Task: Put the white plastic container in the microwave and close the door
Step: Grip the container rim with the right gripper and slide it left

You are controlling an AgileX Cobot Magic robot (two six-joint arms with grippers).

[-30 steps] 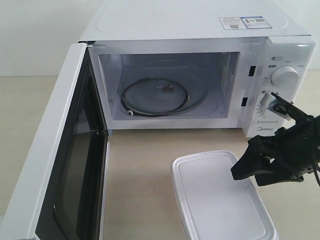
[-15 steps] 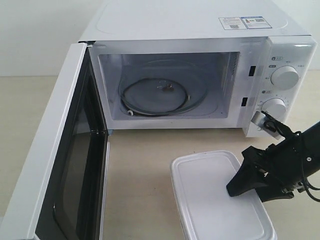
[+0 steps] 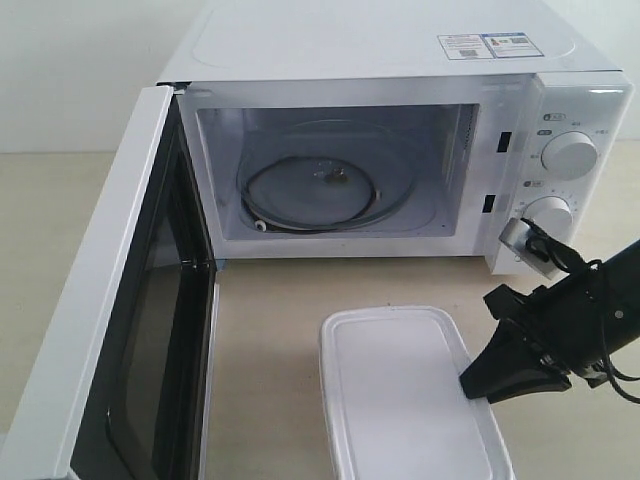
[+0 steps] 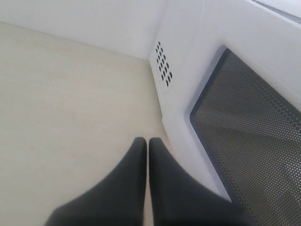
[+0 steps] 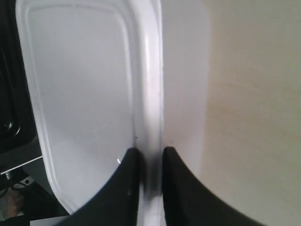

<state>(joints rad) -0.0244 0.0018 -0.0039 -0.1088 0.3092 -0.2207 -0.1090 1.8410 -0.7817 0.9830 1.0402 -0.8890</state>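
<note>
The white plastic container (image 3: 400, 400) lies on the table in front of the microwave (image 3: 380, 40), lid on. My right gripper (image 3: 480, 385) is at its right edge. In the right wrist view the right gripper (image 5: 150, 153) is shut on the container's raised rim (image 5: 151, 94), one finger over the lid (image 5: 84, 94) and one outside the wall. The door (image 3: 110, 330) stands wide open on the left, and the cavity shows its glass turntable (image 3: 325, 190). My left gripper (image 4: 147, 141) is shut on nothing, beside the door's dark window (image 4: 254, 136); the exterior view does not show it.
Two round dials (image 3: 570, 155) sit on the microwave's right panel, close above my right arm. The beige table (image 3: 270, 330) lies between the open door and the container. Vent holes (image 4: 163, 63) mark the microwave's side near my left gripper.
My right gripper has dropped from above the container to its right rim and closed on it. The container has slid a little to the left. The door and microwave are unchanged.
</note>
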